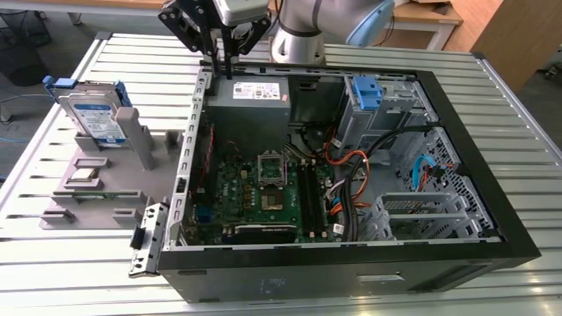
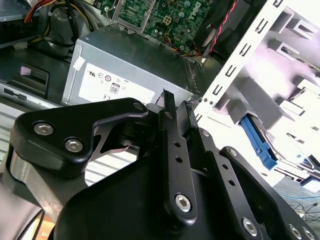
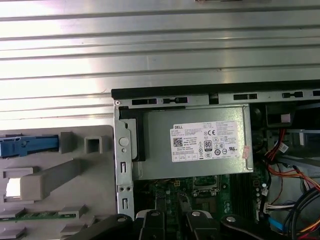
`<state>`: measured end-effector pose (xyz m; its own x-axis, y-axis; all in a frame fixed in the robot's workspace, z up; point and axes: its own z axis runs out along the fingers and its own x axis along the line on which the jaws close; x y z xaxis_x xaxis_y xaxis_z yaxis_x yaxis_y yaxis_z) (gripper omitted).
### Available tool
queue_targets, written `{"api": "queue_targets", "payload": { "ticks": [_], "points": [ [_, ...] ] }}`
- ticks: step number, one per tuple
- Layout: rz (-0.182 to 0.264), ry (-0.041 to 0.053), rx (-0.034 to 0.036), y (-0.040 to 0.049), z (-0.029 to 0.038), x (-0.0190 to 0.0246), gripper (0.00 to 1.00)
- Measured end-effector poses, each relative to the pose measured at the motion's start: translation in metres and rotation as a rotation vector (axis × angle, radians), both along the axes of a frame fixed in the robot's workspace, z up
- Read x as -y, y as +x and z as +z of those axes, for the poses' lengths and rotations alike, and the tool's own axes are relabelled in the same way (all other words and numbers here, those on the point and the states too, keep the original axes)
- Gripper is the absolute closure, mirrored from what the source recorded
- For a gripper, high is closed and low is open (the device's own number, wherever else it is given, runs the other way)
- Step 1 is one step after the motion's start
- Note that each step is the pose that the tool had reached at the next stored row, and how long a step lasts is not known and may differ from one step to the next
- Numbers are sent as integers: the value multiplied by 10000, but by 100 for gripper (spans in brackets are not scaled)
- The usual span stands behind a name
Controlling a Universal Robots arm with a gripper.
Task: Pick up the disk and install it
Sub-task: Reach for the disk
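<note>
Currently the gripper hangs at top centre of the exterior view, above the power supply, its jaws slightly open and holding nothing. The disk stands on edge in a grey rack at upper left, probably so its top edge can be grasped.

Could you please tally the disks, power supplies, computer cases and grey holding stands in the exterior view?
Disk: 1
Power supply: 1
Open computer case: 1
Grey holding stand: 1
Total: 4
</note>
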<state>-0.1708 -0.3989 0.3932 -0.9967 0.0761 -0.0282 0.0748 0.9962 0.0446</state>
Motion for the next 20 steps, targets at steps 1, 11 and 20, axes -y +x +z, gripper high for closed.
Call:
{"api": "queue_targets", "payload": {
  "ticks": [1, 11, 20],
  "points": [
    [1, 0, 0, 0, 0, 0, 76],
    [-2, 1, 1, -31, -1, 0, 76],
    [-1, 1, 3, -145, 0, 0, 76]
  ]
}}
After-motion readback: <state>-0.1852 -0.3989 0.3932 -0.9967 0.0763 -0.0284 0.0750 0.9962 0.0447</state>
